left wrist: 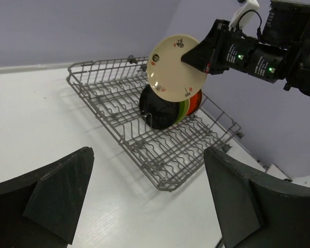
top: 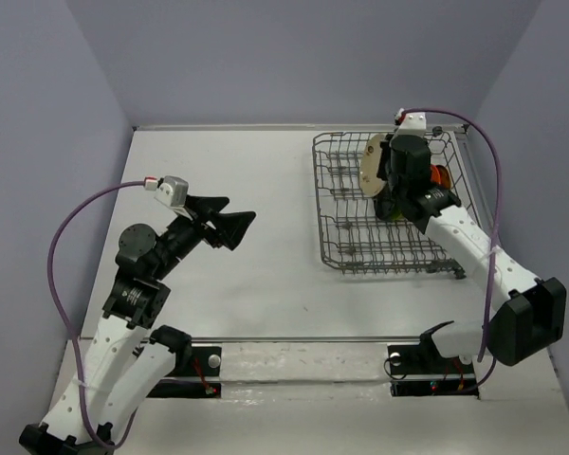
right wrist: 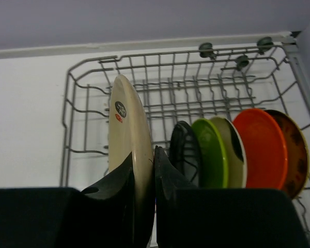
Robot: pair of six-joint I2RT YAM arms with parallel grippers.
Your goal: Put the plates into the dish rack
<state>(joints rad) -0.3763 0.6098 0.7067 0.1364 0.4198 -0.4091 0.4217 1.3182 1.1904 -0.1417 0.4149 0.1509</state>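
Over the dish rack: right gripper clamped on the rim of a printed beige plate, held on edge just left of the racked row.
Racked plates: black plate, lime green plate, cream plate, orange plate and brown plate, standing side by side.
Left gripper: jaws spread wide, holding nothing, raised over the white table, well apart from the rack.
Rack position: far right of the table.

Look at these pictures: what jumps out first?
The cream plate is pinched on edge by the right gripper over the wire rack. Next to it, a colourful row of plates stands in the rack: black, green, orange, brown. The left gripper hangs open over the table.
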